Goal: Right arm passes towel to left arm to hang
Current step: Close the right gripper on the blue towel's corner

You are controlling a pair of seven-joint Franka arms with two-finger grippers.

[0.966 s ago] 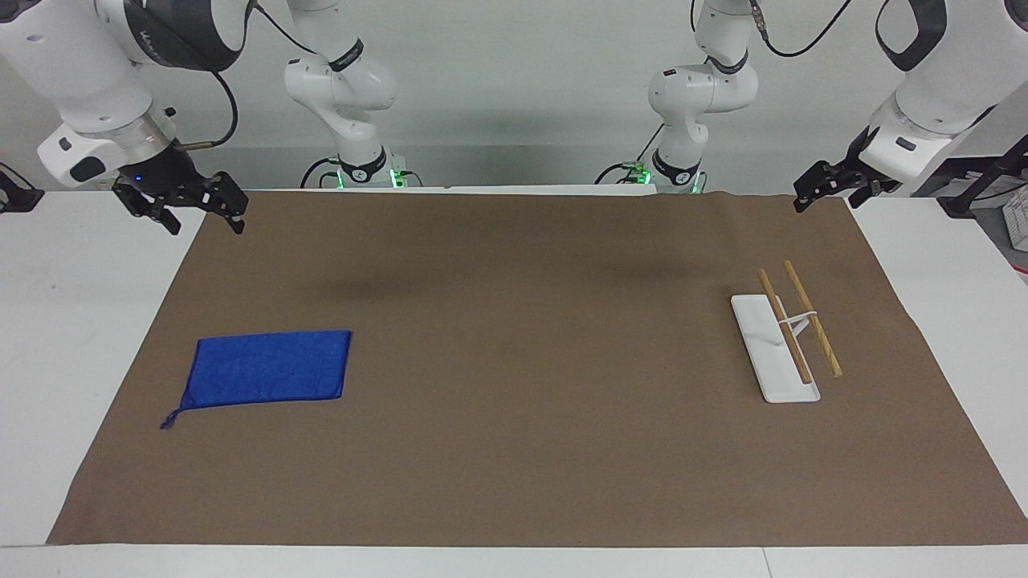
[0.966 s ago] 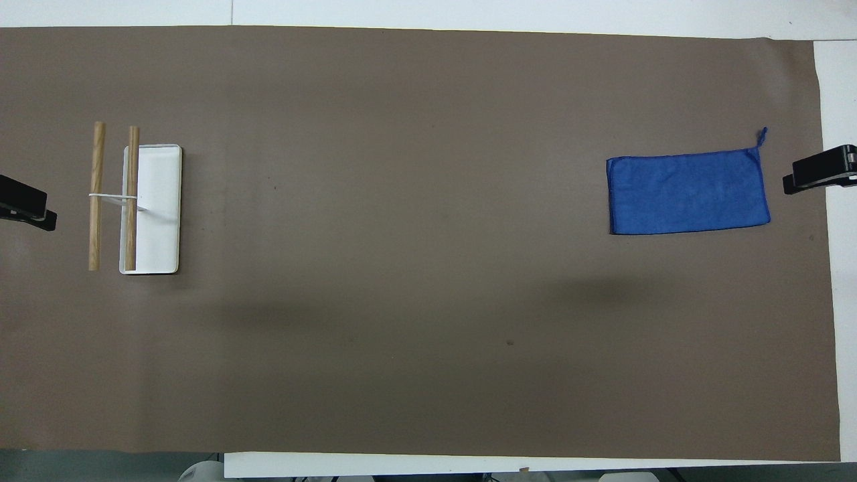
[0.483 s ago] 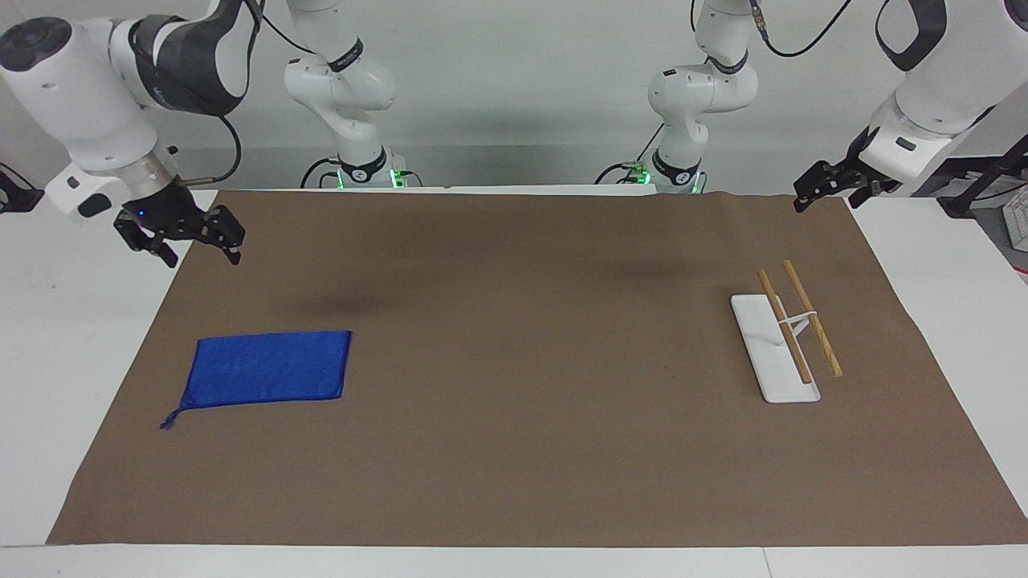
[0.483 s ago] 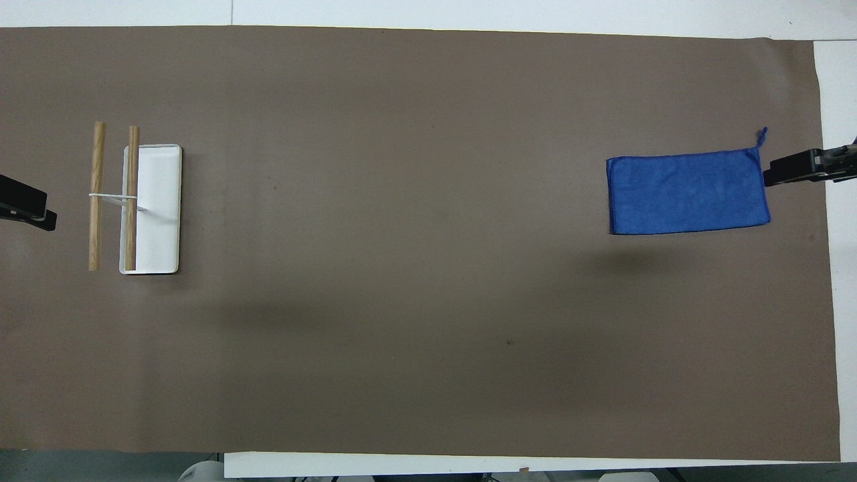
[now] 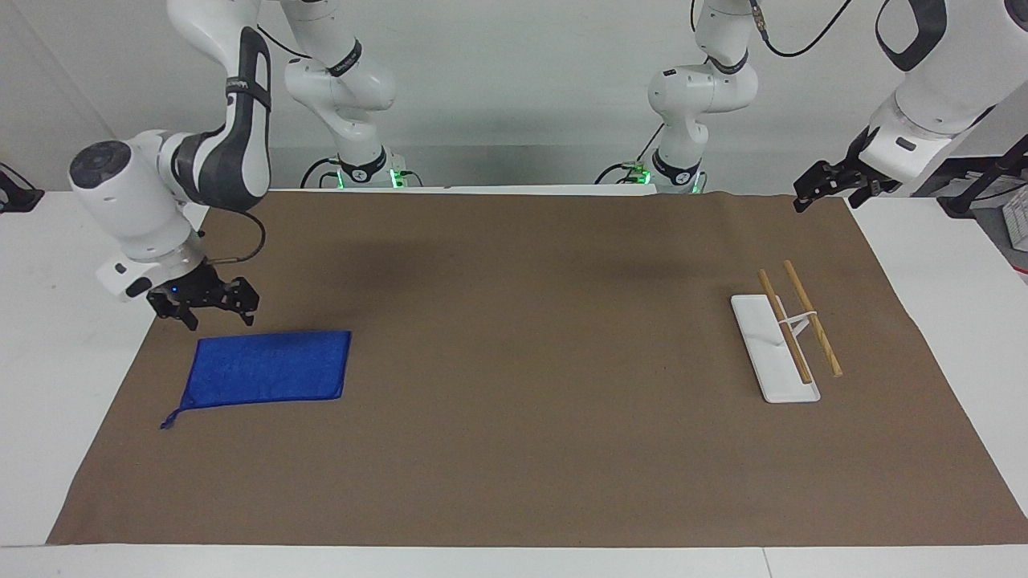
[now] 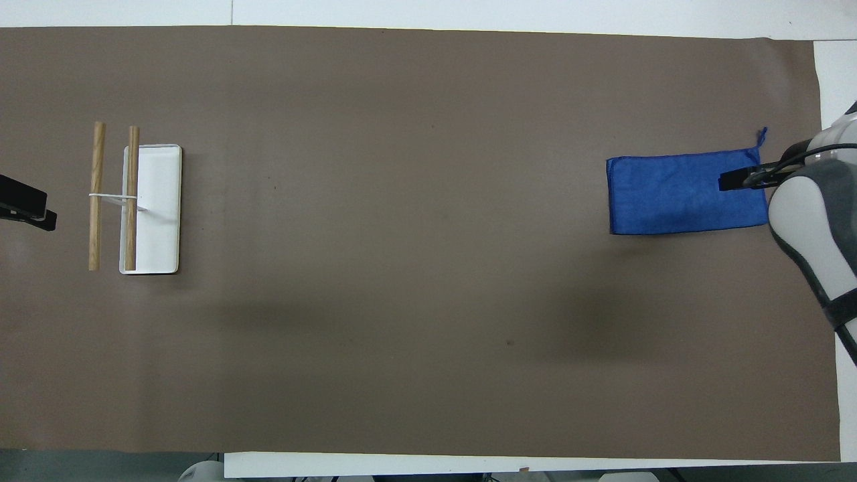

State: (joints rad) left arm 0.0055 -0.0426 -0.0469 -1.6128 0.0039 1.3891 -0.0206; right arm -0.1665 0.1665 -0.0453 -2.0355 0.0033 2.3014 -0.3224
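— Start at the right arm's end of the counter (image 5: 56,361). What is there?

— The right arm (image 5: 152,201) bends down from above, and the right gripper (image 5: 220,319) hangs low over the brown mat (image 5: 522,417). Its fingers stand apart with nothing between them.

— And the towel?

— The towel (image 5: 269,367) lies flat on the mat at that same end of the counter, spread out as a rectangle. Its string tail (image 5: 170,420) trails from the corner farthest from the robots. The gripper is above the towel's short edge at the counter's end. In the facing view a thin strip of mat shows between the fingertips and the cloth. From overhead the right gripper (image 6: 736,181) covers the towel's (image 6: 676,197) short edge.

— Moving toward the left arm's end?

— The middle of the mat is bare. Then comes a white rack (image 5: 775,353) with two wooden rods (image 5: 813,319) carried side by side on its stand. It is well apart from the towel.

— And the left arm?

— The left arm (image 5: 923,104) waits with the left gripper (image 5: 813,195) high at the middle of the mat's short side. Its fingers are apart. Overhead, only the left gripper's (image 6: 27,204) black tip shows, beside the rack (image 6: 161,207).
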